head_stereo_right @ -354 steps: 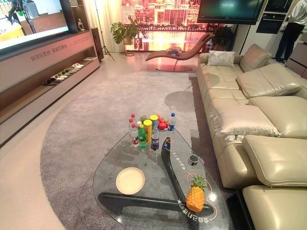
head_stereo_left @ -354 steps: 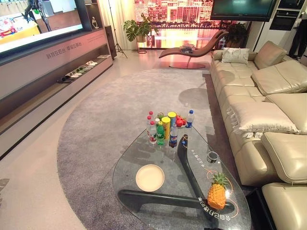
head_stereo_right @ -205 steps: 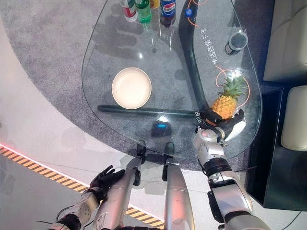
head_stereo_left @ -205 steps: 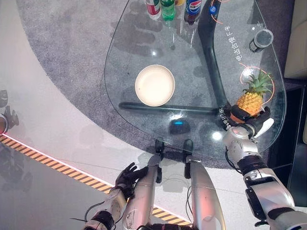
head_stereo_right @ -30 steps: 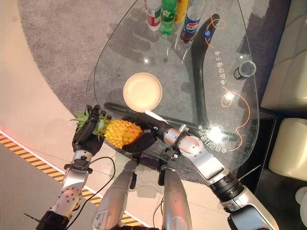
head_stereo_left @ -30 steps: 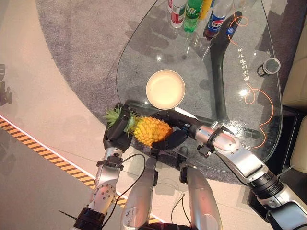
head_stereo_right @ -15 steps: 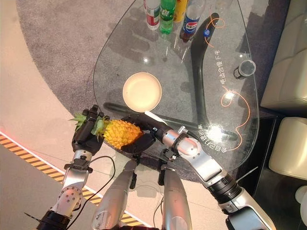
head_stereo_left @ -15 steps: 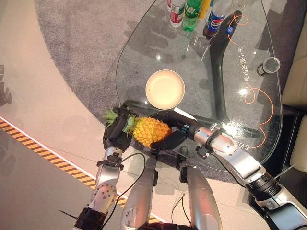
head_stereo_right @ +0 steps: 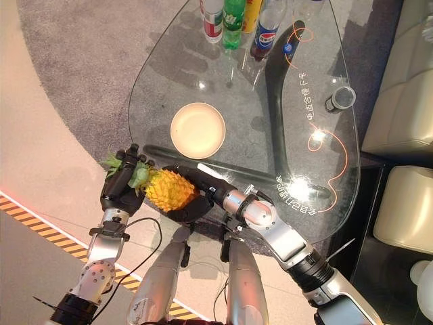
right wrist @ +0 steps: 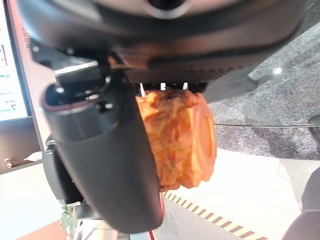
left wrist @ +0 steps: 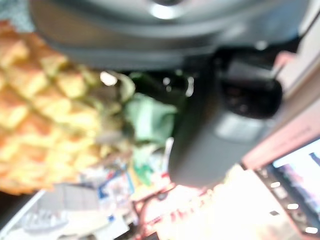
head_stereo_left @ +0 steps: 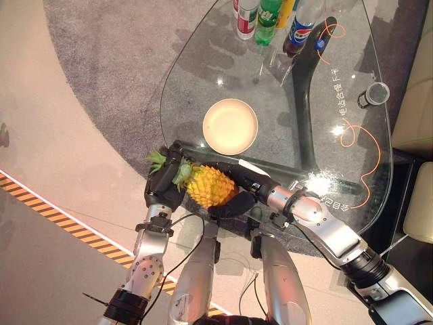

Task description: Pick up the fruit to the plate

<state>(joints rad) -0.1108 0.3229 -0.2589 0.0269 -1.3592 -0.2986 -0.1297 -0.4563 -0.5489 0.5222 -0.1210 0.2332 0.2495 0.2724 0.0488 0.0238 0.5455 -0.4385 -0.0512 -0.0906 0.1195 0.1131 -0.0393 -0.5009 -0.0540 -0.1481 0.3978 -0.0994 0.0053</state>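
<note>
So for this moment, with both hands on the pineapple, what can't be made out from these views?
- Yellow pineapple: its underside is hidden by the right hand in the left eye view.
- Green leafy crown: partly covered by the left hand in the right eye view.
- Left wrist view: blurred, so the grip on the crown is unclear.
- Bottles at the glass table's far end: tops cut off by the picture edge.
- Round cream plate: nothing hidden.

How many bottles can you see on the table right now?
3 clearly, clustered at the far end of the glass table: red-labelled bottle, green bottle, blue-labelled bottle. More may be cut off by the view's edge.
</note>
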